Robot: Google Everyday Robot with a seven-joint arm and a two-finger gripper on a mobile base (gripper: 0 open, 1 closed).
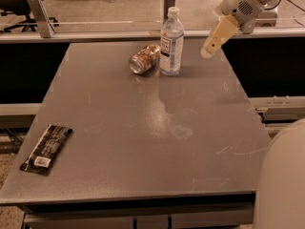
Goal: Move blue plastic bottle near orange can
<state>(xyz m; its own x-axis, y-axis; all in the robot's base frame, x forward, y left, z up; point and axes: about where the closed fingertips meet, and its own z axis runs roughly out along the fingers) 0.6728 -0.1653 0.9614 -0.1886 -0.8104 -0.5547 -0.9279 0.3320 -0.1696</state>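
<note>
state: blue plastic bottle upright, just beside orange can lying on its side, far end of table | gripper: airborne right of bottle, apart from it, aperture cannot be told | risk: a low sideways arm sweep topples the bottle; struck can rolls away.

A grey matte desk lay under warm light. Beyond its far edge ran a pale rail, with a grey metal bracket near the far-left corner. The gripper hung above the far-right corner.
</note>
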